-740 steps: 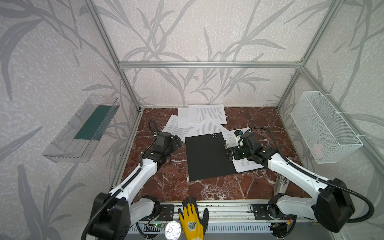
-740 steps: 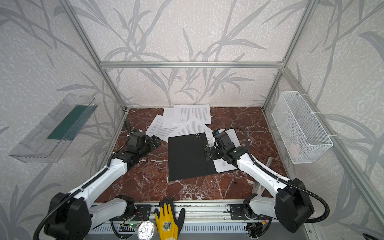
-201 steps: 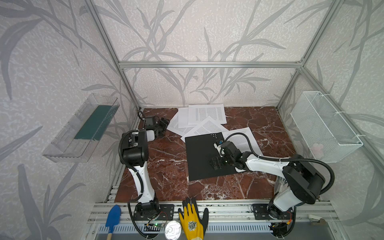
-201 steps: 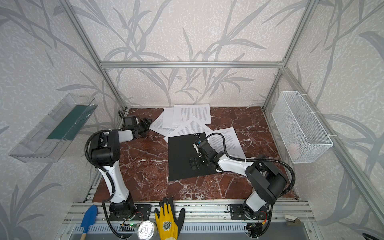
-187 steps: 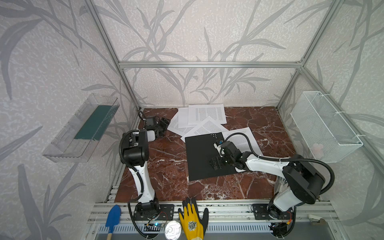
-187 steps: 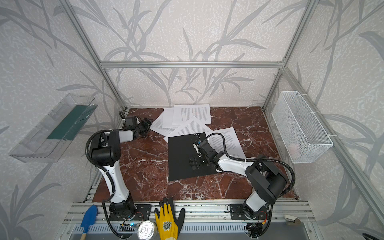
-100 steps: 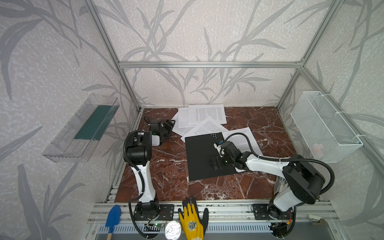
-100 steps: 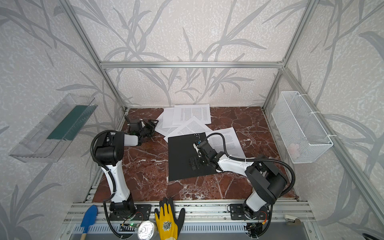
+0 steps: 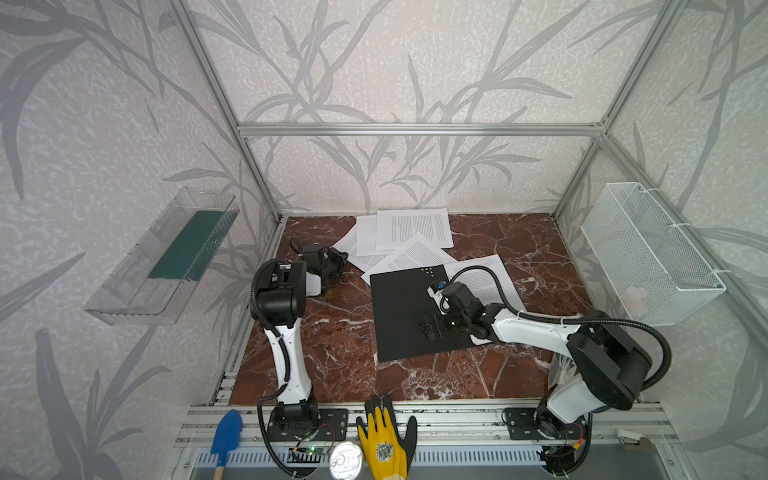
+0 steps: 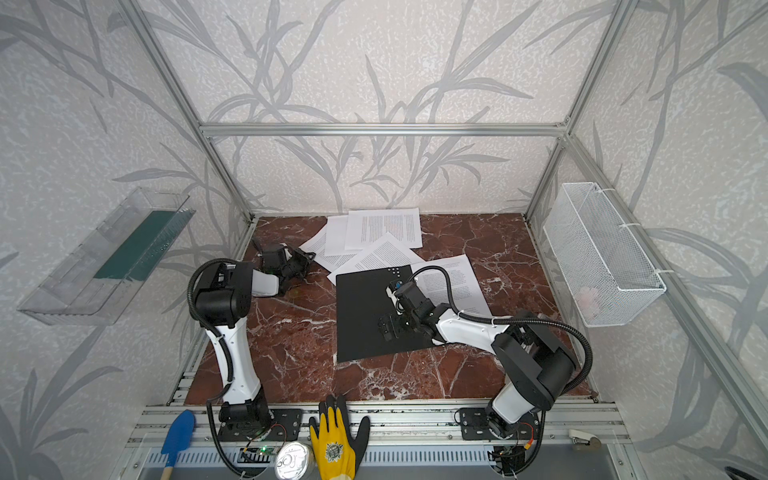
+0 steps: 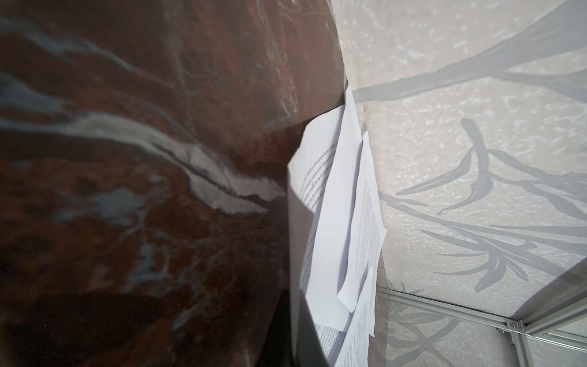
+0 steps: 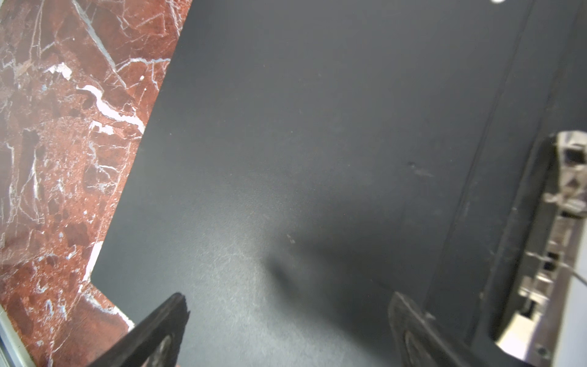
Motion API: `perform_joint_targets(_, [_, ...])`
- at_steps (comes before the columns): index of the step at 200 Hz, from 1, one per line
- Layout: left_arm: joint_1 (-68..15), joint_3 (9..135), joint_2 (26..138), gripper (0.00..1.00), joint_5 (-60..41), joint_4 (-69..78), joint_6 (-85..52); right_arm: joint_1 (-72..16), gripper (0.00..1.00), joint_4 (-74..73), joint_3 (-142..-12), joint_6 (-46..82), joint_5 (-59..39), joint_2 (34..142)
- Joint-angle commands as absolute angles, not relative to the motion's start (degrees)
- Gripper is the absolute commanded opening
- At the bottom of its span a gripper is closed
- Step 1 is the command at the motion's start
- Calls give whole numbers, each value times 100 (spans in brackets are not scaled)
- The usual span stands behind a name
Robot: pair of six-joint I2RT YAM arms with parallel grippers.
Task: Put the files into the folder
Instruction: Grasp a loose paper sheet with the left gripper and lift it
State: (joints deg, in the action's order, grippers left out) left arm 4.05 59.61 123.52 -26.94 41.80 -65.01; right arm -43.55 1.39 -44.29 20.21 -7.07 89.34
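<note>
In both top views the black folder [image 9: 401, 311] [image 10: 361, 309] lay flat on the red marble worktop [image 9: 332, 340], slightly right of the frame's centre. The files [image 9: 413, 235] [image 10: 382, 230] lay loosely fanned above it in the frame, against the back wall. A further sheet [image 9: 488, 276] lay on the open folder's right half. The right claw [image 9: 432, 326] was low over the folder's left half with its jaws spread wide and nothing between them, and the right wrist view showed its fingertips [image 12: 165, 324] far apart above the black cover. The left claw [image 9: 334, 262] sat low at the left edge of the files with its jaws closed. Whether it pinched a corner could not be told.
</note>
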Motion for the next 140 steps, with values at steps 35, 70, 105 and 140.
perform_joint_targets(35, [361,5367,10683,0,-2216,3536,-6127,-4270,99,148,-4336,2004,-375,8179])
perform_joint_targets(70, [96,5135,9485,0,-1747,2585,-5639,-4164,99,369,-4292,2012,-221,7773])
perform_joint_targets(105, [-379,5445,8402,0,-1270,1285,-4923,-3763,99,459,-4082,2133,-300,7136])
perform_joint_targets(140, [-1122,6271,7780,0,-1003,-31,-4026,-3411,99,757,-3959,2213,-189,6480])
